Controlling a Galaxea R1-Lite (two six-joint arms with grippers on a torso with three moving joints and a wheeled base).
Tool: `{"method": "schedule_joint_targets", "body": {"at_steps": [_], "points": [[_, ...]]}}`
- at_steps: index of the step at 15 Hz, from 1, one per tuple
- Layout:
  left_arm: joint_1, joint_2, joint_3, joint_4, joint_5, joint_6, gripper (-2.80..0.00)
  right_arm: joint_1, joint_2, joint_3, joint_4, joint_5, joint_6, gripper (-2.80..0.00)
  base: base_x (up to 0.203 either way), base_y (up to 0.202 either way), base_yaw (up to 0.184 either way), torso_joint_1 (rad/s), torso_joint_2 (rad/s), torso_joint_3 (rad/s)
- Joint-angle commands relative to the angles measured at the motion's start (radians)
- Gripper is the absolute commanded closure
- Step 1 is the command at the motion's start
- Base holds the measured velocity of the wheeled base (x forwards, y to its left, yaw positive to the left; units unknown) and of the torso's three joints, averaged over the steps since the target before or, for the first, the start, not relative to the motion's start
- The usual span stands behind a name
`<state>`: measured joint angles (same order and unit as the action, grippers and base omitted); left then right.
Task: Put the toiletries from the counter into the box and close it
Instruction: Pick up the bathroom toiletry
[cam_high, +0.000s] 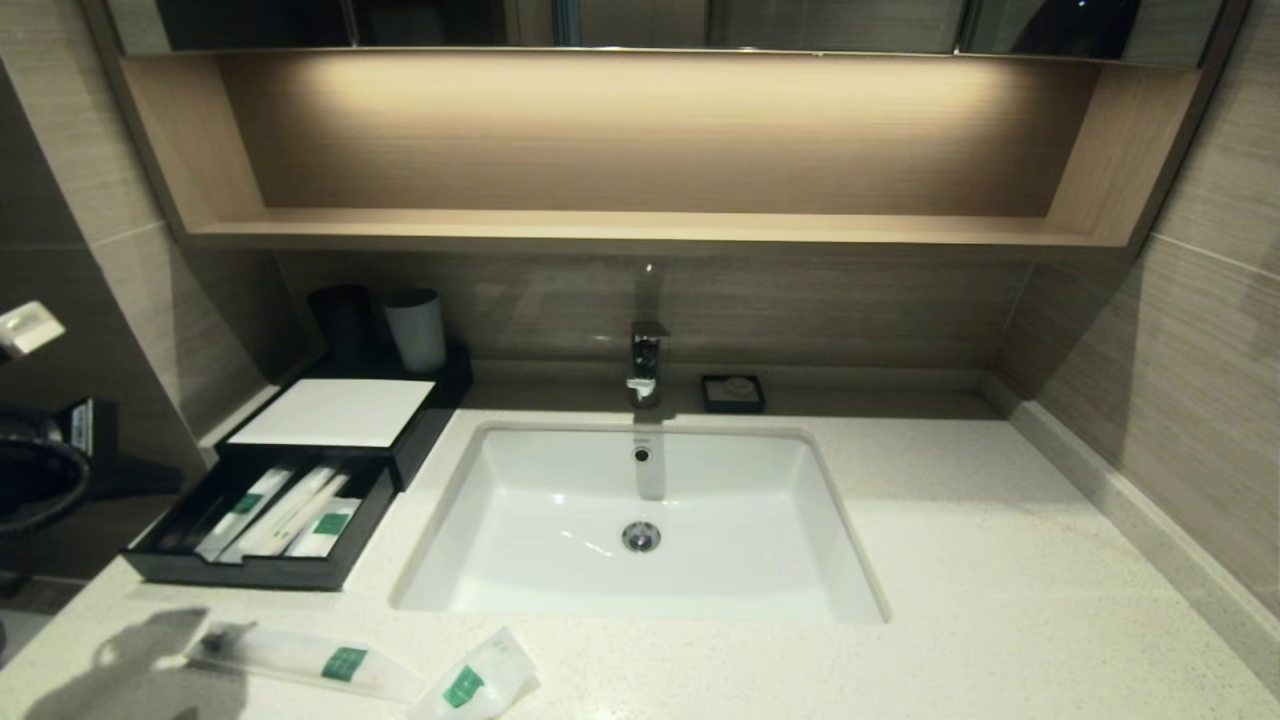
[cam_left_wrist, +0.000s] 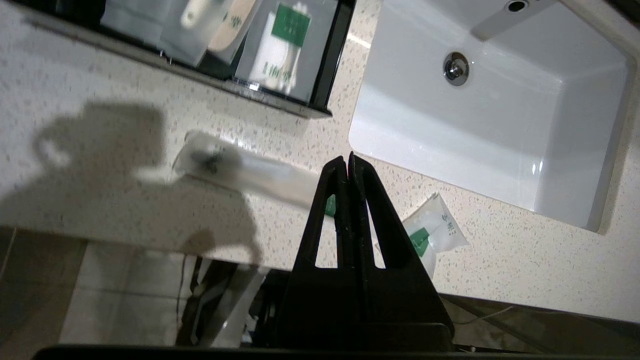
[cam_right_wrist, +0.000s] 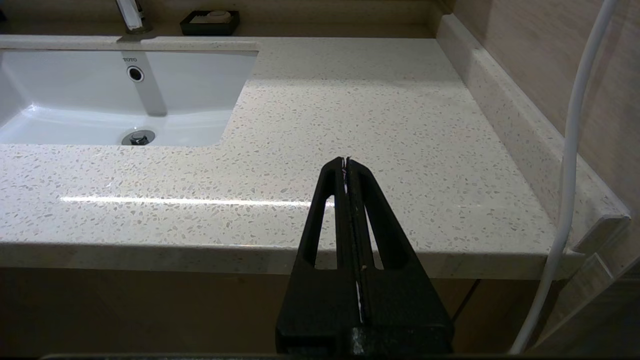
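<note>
A long frosted sachet (cam_high: 300, 660) and a short wide one (cam_high: 480, 680), both with green labels, lie on the counter (cam_high: 1000, 560) near its front edge. The black box (cam_high: 335, 410) with the white top stands back left, its front drawer (cam_high: 240, 572) pulled out with three sachets (cam_high: 285, 515) inside. My left gripper (cam_left_wrist: 348, 159) is shut and empty, hovering at the left near the open drawer. My right gripper (cam_right_wrist: 346, 161) is shut and empty, off the counter's front edge at the right. Only my left gripper shows in the head view.
The white sink (cam_high: 640, 520) fills the counter's middle, with a faucet (cam_high: 645, 360) and a small black soap dish (cam_high: 733, 392) behind it. A white cup (cam_high: 415, 328) and a black cup (cam_high: 340, 320) stand behind the box. Walls close both sides.
</note>
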<state>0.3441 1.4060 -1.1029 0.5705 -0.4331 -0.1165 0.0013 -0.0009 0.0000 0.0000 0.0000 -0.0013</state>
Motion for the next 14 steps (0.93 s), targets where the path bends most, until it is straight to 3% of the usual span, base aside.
{"method": "schedule_joint_targets", "body": {"at_steps": [1,3,5,14], "points": [[-0.039,-0.04,0.01,0.069,0.093,-0.081,0.0,0.0,0.001,0.002,0.0,0.0,0.0,0.0,0.0,0.0,0.0,0.0,0.0,0.0],[-0.084,-0.037,0.022,0.115,0.199,-0.152,0.0,0.0,0.001,0.002,0.0,0.0,0.0,0.0,0.0,0.0,0.0,0.0,0.0,0.0],[-0.129,-0.054,0.037,0.182,0.236,-0.171,0.0,0.0,0.001,0.002,-0.001,0.0,0.0,0.0,0.0,0.0,0.0,0.0,0.0,0.0],[-0.294,-0.035,0.055,0.413,0.233,-0.348,0.0,0.0,0.001,0.002,0.0,0.0,0.0,0.0,0.0,0.0,0.0,0.0,0.0,0.0]]}}
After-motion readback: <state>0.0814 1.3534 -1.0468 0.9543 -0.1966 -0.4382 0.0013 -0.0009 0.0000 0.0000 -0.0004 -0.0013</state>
